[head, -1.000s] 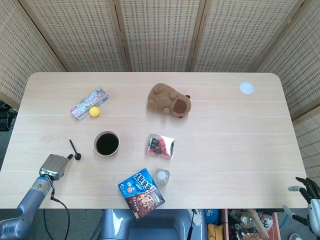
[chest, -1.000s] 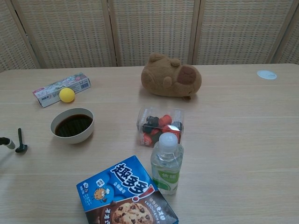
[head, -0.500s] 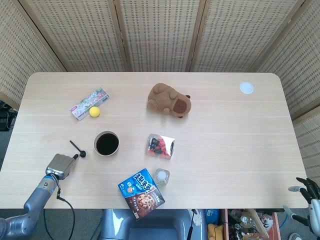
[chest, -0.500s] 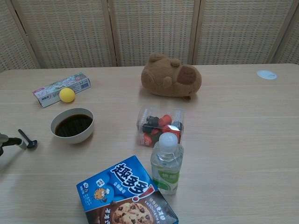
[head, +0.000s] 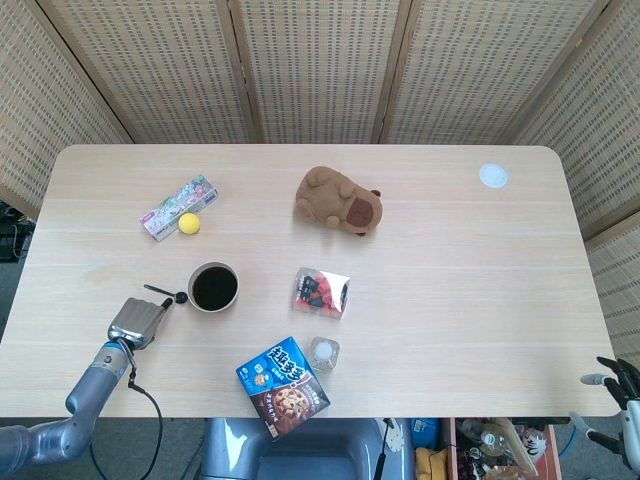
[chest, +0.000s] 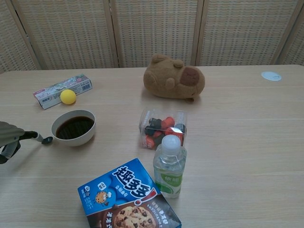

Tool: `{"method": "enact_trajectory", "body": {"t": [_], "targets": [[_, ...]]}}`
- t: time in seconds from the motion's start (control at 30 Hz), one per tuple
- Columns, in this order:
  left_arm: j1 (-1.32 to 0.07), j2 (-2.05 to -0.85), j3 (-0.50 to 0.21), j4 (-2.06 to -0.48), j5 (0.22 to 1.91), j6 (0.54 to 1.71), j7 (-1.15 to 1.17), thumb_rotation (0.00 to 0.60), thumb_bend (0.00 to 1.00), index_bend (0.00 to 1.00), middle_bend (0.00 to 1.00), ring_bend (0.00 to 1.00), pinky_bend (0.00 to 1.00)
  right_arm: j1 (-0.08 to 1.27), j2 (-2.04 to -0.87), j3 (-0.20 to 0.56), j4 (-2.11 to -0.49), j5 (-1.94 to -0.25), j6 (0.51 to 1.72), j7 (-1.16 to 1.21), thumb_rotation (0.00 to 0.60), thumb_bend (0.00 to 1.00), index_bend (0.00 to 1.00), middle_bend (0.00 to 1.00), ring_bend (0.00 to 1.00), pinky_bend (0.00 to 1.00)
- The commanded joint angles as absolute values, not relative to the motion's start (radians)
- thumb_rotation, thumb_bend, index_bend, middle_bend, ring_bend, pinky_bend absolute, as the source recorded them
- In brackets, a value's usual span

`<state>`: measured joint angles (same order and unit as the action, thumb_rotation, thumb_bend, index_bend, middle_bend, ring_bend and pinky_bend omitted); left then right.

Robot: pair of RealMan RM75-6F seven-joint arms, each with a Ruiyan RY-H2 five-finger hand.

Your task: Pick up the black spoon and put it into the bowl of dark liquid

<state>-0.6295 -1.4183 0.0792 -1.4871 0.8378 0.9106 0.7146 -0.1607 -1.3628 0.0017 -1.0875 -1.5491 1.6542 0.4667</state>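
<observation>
The left hand (head: 138, 320) sits low at the near-left part of the table (head: 460, 290), pushing the black spoon (head: 166, 295) near its head with a fingertip. The spoon points toward the bowl of dark liquid (head: 213, 287), its small round head just beside the bowl's left rim. In the chest view the head rests on the table, though the handle is mostly hidden by the hand. Pushing it near the head moves the spoon toward the bowl while the head leads. The head has not yet crossed the rim, and the spoon is still on the table just left of the bowl.

The right hand (head: 622, 385) hangs off the table's near-right corner, fingers spread and holding nothing. A clear box of berries (head: 320, 292) lies to the right of the bowl, out of the spoon's way.
</observation>
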Motion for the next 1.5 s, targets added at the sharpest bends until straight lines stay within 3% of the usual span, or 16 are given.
{"method": "enact_trajectory", "body": {"t": [0.03,0.17,0.2,0.43,0.53,0.73,0.87,1.03,1.5], "targets": [[-0.6,-1.406,0.085,-1.496,0.903,0.949,0.657,0.6,1.0,0.12,0.63,0.44,0.49,-0.161,-1.364,0.002,-1.085,-1.549,1.655,0.469,0.6,0.3,0.43,0.3,0.15,0.24],[-0.562,-1.399,0.08,-1.472,0.974,0.992,0.568,0.6,0.99,0.12,0.6,0.42,0.49,-0.16,-1.367,0.002,-1.081,-1.55,1.651,0.471,0.6,0.3,0.43,0.3,0.15,0.24],[-0.55,-1.403,0.075,-1.452,0.998,1.011,0.54,0.6,0.95,0.12,0.6,0.42,0.49,-0.159,-1.367,0.002,-1.081,-1.552,1.651,0.471,0.6,0.3,0.43,0.3,0.15,0.24],[-0.516,-1.433,0.051,-1.322,1.101,1.053,0.41,0.6,0.35,0.16,0.58,0.41,0.48,-0.155,-1.366,0.003,-1.086,-1.556,1.651,0.465,0.6,0.3,0.43,0.3,0.15,0.24],[-0.514,-1.439,0.043,-1.292,1.119,1.05,0.387,0.6,0.25,0.17,0.5,0.32,0.39,-0.156,-1.365,0.003,-1.088,-1.556,1.652,0.463,0.6,0.3,0.43,0.3,0.15,0.24],[-0.519,-1.454,0.024,-1.232,1.143,1.043,0.382,0.6,0.23,0.22,0.22,0.03,0.19,-0.156,-1.363,0.004,-1.091,-1.556,1.655,0.462,0.6,0.3,0.43,0.3,0.15,0.24],[-0.527,-1.465,0.006,-1.192,1.143,1.023,0.381,0.6,0.23,0.29,0.12,0.0,0.01,-0.157,-1.362,0.005,-1.092,-1.556,1.656,0.463,0.6,0.3,0.43,0.3,0.15,0.24],[-0.546,-1.491,-0.013,-1.123,1.144,0.987,0.382,0.6,0.26,0.36,0.07,0.0,0.0,-0.159,-1.361,0.007,-1.091,-1.552,1.658,0.464,0.6,0.3,0.43,0.3,0.15,0.24],[-0.565,-1.617,-0.04,-0.928,1.182,0.941,0.332,0.6,0.28,0.48,0.07,0.0,0.0,-0.162,-1.364,0.009,-1.083,-1.547,1.656,0.471,0.6,0.3,0.43,0.3,0.15,0.24]]}}
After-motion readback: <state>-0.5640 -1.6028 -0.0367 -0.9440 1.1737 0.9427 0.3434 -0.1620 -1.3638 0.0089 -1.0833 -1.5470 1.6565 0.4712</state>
